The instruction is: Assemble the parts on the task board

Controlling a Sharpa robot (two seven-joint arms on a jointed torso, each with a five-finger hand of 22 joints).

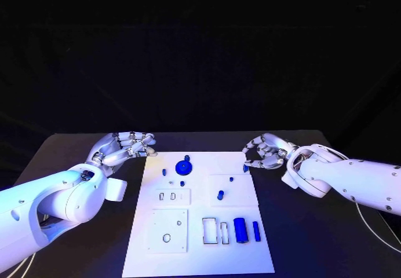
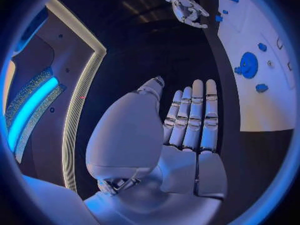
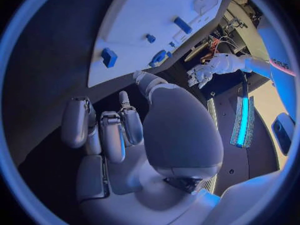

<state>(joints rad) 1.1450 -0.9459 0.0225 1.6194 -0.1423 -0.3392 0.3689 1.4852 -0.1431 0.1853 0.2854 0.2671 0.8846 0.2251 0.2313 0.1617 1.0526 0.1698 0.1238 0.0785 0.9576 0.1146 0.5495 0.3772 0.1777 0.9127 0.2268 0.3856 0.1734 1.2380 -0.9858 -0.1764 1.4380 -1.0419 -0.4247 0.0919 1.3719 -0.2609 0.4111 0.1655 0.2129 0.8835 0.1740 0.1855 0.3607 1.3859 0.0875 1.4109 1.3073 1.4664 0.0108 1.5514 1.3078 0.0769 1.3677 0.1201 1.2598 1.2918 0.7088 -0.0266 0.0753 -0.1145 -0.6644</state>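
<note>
From where I stand, the job looks barely begun. The white task board (image 1: 199, 255) lies flat in the middle of the black surface (image 1: 75, 150), and the blue parts are spread over it, apart from each other.

A round blue disc (image 1: 183, 168) sits near the far edge of the board, with a tiny blue piece (image 1: 166, 172) just beside it. Two small blue pegs (image 1: 221, 194) rest around the middle panel, and another small blue block (image 1: 245, 168) lies close to the board's right edge. Nearer the robot, a blue cylinder (image 1: 240, 230) and a thin blue bar (image 1: 255, 231) lie side by side next to an open rectangular frame (image 1: 215, 231). Whether any of these is already seated in its slot, I cannot tell.

The left hand (image 1: 125, 147) hovers off the board's far left corner, palm bare, fingers (image 2: 195, 115) bent partway in and close together, holding nothing. The right hand (image 1: 266, 152) hangs just off the far right corner, near the small block, its fingers (image 3: 112, 135) curled partway in around nothing. Judging by this, nearly all the fitting is left to do.
</note>
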